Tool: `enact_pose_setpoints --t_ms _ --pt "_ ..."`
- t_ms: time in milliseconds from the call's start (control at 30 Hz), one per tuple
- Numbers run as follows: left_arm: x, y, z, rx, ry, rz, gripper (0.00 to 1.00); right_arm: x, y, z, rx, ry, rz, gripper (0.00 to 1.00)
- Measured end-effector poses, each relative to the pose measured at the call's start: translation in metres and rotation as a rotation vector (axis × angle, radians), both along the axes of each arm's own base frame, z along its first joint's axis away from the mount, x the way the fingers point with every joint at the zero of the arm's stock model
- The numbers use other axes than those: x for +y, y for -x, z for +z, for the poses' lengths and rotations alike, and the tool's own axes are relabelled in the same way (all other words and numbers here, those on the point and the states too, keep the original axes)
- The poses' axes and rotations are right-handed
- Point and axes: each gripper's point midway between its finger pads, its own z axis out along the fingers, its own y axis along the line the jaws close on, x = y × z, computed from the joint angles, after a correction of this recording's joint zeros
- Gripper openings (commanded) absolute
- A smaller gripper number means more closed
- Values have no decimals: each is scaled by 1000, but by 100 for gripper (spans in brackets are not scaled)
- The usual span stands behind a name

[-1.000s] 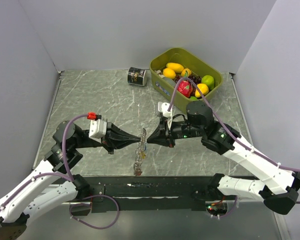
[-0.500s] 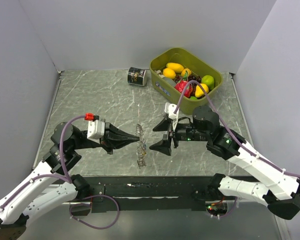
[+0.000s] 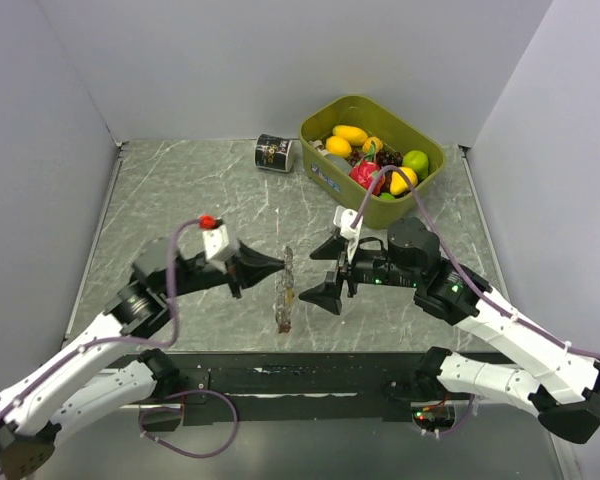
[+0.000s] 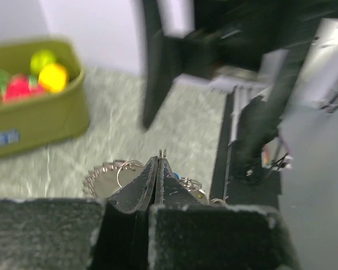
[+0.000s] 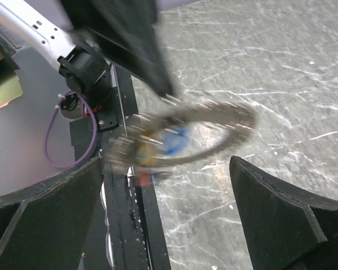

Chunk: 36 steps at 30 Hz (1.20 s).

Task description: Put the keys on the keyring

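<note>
Right now the keyring (image 3: 283, 290) hangs between the two arms, over the near middle of the desk (image 3: 200, 190). The left hand (image 3: 278, 266) is pinched shut on its upper part, so the left arm is the one in contact. From above the ring shows edge-on, as a thin upright sliver. Its long line runs from far to near across the desk, with one flat face turned to each arm. The right hand (image 3: 326, 272) stands just beside the ring on the robot's right, spread wide and holding nothing, with the ring lying straight ahead of its gap. The right wrist view agrees: both broad fingers (image 5: 50, 219) frame the ring from below without touching it. The keys (image 3: 281, 318) bunch at the ring's lower, nearer end, and a blue tag (image 5: 173, 140) shows among them. Any next move probably turns on that bunch, which sits below and nearer than the pinch point. Both wrist views are blurred, so I cannot tell whether every key is truly threaded on the coil. The bunch hangs clear of the desk. In the left wrist view the hand's own fingers cover most of the ring.
</note>
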Motion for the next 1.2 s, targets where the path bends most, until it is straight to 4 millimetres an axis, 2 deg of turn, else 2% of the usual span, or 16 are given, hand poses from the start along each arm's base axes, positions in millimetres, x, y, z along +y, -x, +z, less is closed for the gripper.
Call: enact_pose_setpoints --t_ms 100,233,333,467,567,667,733,833,933,967,1000,1133,1200 --pt "-12 -25 -25 69 -54 51 1 -4 1 0 -4 -8 -15 100" --pt "-31 -63 -72 184 -148 132 1 -8 2 -2 -3 -15 -31 100" --pt "-45 -87 -92 232 -183 173 1 -9 1 -5 2 -15 -40 100" --pt "-64 -116 -88 234 -148 215 1 -10 0 -12 13 -6 -50 100" --pt "-70 -129 -70 206 -71 243 1 -10 0 -15 19 -1 -52 100" --pt "-68 -133 -53 165 22 272 1 -11 0 -17 21 2 -54 100" --pt "-60 -131 -59 162 63 301 1 -11 0 -17 23 1 -54 100" --pt "-46 -124 -96 191 82 340 1 -9 0 -21 38 0 -54 100" --pt "-30 -112 -161 282 18 387 1 -7 0 -27 61 9 -51 100" --pt "-27 -108 -175 304 3 398 1 -6 0 -31 72 11 -50 100" --pt "-25 -103 -184 316 -1 402 1 -5 1 -34 83 14 -48 100" --pt "-24 -89 -194 326 12 409 2 -4 3 -43 110 21 -42 100" --pt "-21 -83 -200 336 13 416 6 -4 4 -47 123 23 -43 100"
